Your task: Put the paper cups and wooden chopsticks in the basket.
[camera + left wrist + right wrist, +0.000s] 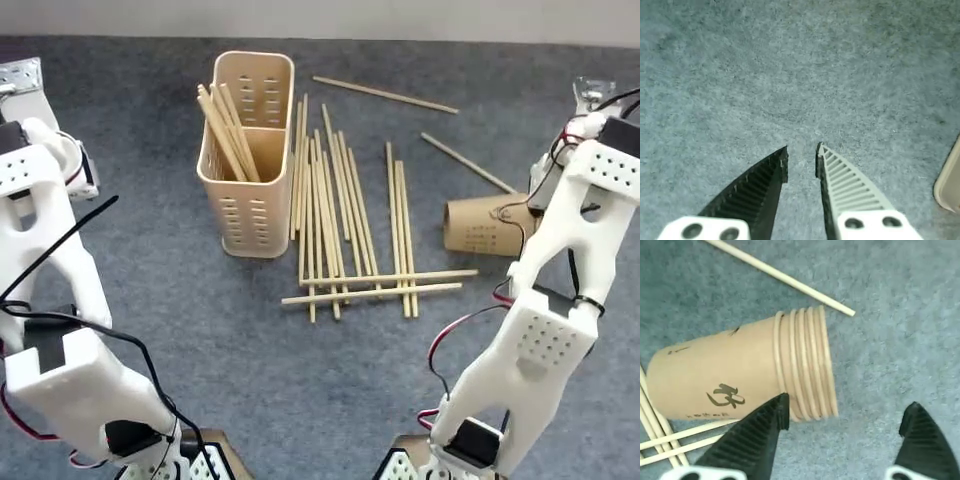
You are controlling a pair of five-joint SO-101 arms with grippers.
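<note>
Clock: read on the high view, 12 at the bench's far edge.
Bench (pixel 300 400): grey, carpet-like cover.
Basket (pixel 250 220): upright at about 11 o'clock from the bench's middle, with two compartments, one far and one near.
Basket chopsticks (pixel 228 130): a small bunch stands in the near compartment, tops leaning toward 11 o'clock.
Loose chopsticks (pixel 325 210): a spread bunch lies along the 12–6 line at 3 o'clock of the basket, its nearest sticks just beside the basket wall. Two more lie crosswise over its 6 o'clock end.
Stray chopsticks (pixel 385 95): two single sticks lie at 1 to 2 o'clock of the bunch, one ending near the cups.
Paper cups (pixel 485 225) (pixel 740 375): a nested stack lies on its side at 3 o'clock of the bunch, rims toward 3 o'clock, base toward the sticks.
Left arm (pixel 50 260): at 8 o'clock.
Left jaws: slightly parted, holding nothing, over bare bench just beside the basket.
Right arm (pixel 560 300): at 4 o'clock.
Right jaws: spread wide, gripping nothing, over the rim end of the cups.
</note>
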